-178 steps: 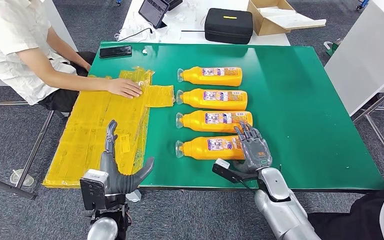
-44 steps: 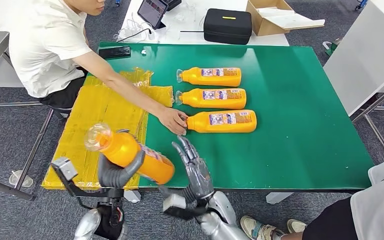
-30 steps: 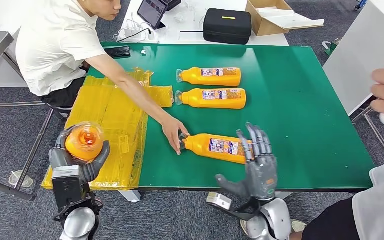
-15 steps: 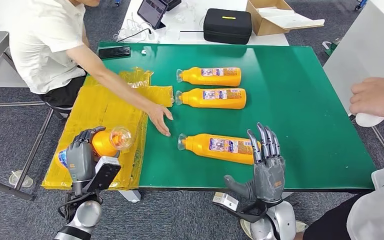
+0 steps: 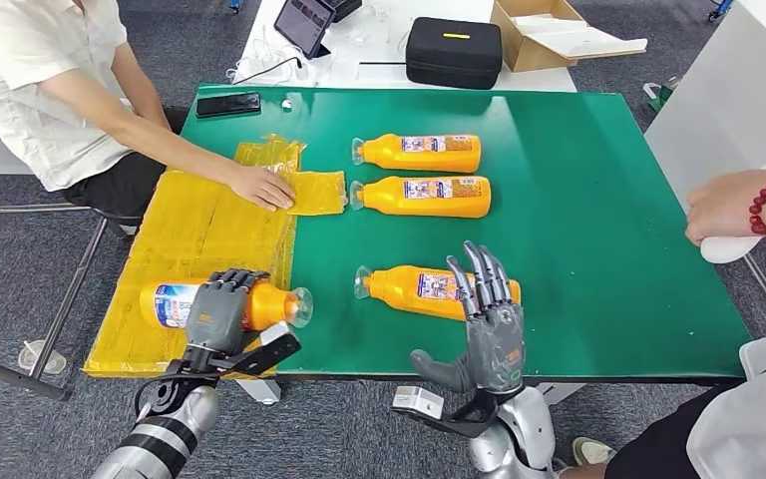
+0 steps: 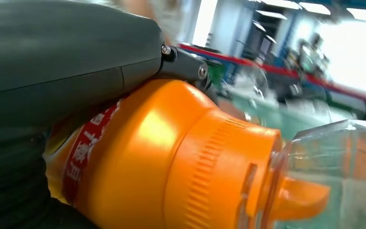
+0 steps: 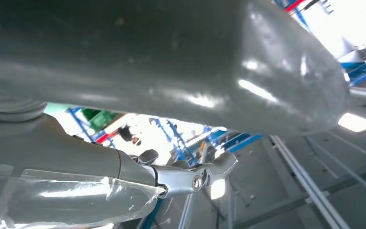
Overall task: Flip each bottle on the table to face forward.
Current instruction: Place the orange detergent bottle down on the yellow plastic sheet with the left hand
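The near bottle (image 5: 437, 292) lies on its side on the green counter (image 5: 608, 249), long axis running nine to three with its clear cap toward nine, and the right robot hand (image 5: 487, 321) stands right at its base end, at about five o'clock from it, fingers spread, pointing up and empty. So that hand looks nearest for the coming flip. Over at nine o'clock the left robot hand (image 5: 217, 311) is clamped from above on another bottle (image 5: 227, 304) lying on the yellow sheet (image 5: 199, 239), cap toward three; two more bottles (image 5: 421, 175) lie at twelve.
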You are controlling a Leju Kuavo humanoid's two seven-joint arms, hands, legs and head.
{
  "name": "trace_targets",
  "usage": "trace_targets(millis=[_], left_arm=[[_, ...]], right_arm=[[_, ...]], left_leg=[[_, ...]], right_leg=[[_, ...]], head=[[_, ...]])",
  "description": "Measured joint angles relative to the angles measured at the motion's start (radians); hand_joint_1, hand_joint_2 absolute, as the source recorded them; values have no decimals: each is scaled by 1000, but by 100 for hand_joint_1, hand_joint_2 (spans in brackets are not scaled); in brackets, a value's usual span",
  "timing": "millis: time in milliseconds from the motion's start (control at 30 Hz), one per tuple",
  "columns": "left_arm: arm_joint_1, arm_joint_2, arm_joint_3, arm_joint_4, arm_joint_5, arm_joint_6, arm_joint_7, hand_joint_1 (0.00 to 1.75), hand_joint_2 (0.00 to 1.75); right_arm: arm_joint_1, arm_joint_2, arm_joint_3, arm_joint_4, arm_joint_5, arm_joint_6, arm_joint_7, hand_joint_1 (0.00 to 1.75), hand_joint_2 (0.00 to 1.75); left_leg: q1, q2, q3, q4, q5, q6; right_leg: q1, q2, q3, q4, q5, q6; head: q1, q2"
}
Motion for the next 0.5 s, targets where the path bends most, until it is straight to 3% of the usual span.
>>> trace_targets(millis=[200, 500], left_arm=[[-70, 14, -46, 113, 12, -140, 8, 0, 175], [-115, 25, -54, 169, 39, -307, 16, 0, 175]], right_arm=[[-27, -7, 53, 60, -36, 0, 0, 0, 0], [-40, -18, 103, 112, -61, 0, 0, 0, 0]], left_leg=[[0, -1, 4, 0, 0, 0], [0, -3, 11, -1, 0, -1]], right_leg=[[0, 0, 4, 0, 0, 0], [0, -1, 13, 0, -1, -1]], head=[[0, 0], [0, 0]])
